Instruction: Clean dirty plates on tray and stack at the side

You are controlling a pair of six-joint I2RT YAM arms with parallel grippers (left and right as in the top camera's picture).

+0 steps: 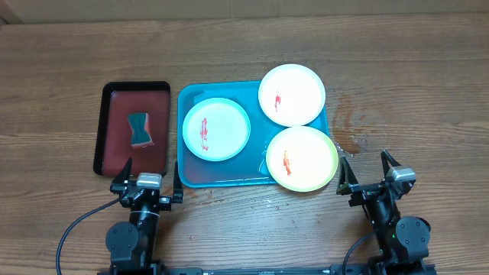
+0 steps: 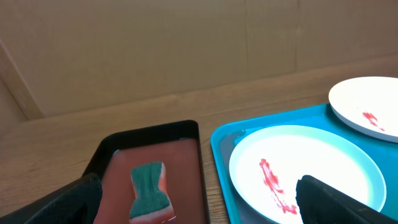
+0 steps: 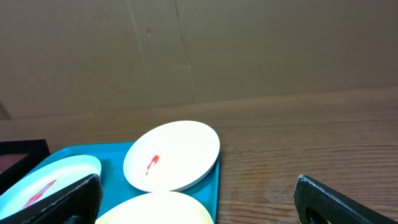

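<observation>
The turquoise tray (image 1: 229,173) lies mid-table with three plates on it, each with a red smear. The light blue plate (image 1: 216,129) is at its left, the white plate (image 1: 291,94) at its far right corner, and the yellow-green plate (image 1: 302,158) at its near right, overhanging the rim. My left gripper (image 1: 150,174) stands open near the table's front edge, just left of the tray. My right gripper (image 1: 367,169) stands open to the right of the yellow-green plate. Both are empty. The left wrist view shows the light blue plate (image 2: 311,168); the right wrist view shows the white plate (image 3: 174,155).
A black tray (image 1: 99,130) with a dark red inside lies left of the turquoise tray and holds a green-topped sponge (image 1: 140,128). Bare wooden table runs to the right of the trays, with a small wet-looking patch (image 1: 348,126) near the white plate.
</observation>
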